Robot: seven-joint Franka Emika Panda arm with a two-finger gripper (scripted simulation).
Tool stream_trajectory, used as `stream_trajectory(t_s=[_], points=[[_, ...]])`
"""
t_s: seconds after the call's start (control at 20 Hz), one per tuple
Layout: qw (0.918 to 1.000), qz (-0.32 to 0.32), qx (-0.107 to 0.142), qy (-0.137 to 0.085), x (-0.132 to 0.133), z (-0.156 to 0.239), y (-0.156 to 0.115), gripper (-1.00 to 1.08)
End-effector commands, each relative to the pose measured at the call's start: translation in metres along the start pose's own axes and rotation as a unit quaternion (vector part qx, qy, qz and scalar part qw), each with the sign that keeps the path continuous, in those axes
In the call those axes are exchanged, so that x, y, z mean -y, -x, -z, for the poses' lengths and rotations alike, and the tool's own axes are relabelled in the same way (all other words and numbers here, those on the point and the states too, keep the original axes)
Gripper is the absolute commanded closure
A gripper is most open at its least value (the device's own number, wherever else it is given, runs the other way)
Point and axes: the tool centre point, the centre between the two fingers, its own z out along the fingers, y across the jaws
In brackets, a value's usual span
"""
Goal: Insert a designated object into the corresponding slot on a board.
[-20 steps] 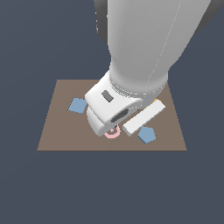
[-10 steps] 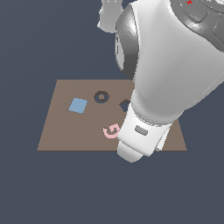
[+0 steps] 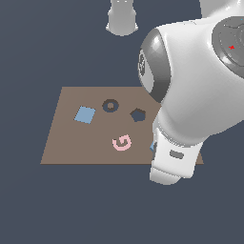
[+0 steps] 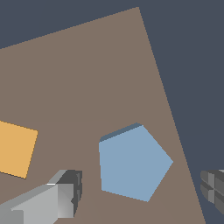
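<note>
The light-blue pentagon block [image 4: 131, 162] lies flat on the brown board [image 4: 87, 78] near its edge. In the wrist view my gripper [image 4: 140, 192] is open above it, one finger [image 4: 65, 194] on each side of the block, not touching it. In the exterior view only a blue sliver of the block [image 3: 153, 146] shows beside my arm's white hand [image 3: 171, 162], which hides the fingers. The dark navy pentagon slot [image 3: 138, 115] is empty near the middle of the board [image 3: 71, 143], to the exterior view's left of the arm.
A light-blue square [image 3: 85, 115], a dark ring-shaped recess [image 3: 110, 106] and a pink G-shaped piece [image 3: 121, 142] are on the board. An orange square [image 4: 15, 148] lies near the pentagon block in the wrist view. The arm's bulk covers the board's right part.
The arm has swung from over the board's middle toward the exterior view's right front corner, uncovering the ring recess, the pentagon slot and the pink G.
</note>
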Motion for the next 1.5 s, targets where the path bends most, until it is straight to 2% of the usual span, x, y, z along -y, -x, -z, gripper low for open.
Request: stream_trajectory(t_s=[0.0,0.85,0.9,1.45], points=[[0.9998,0.018,0.0,0.0,0.0,-0.003,-0.004,-0.92],[0.9994,0.033,0.001,0.0,0.002,-0.026,-0.007,-0.92],[0.9994,0.033,0.001,0.0,0.002,-0.026,-0.007,1.08],[0.9994,0.033,0.001,0.0,0.002,-0.025,-0.008,1.08]])
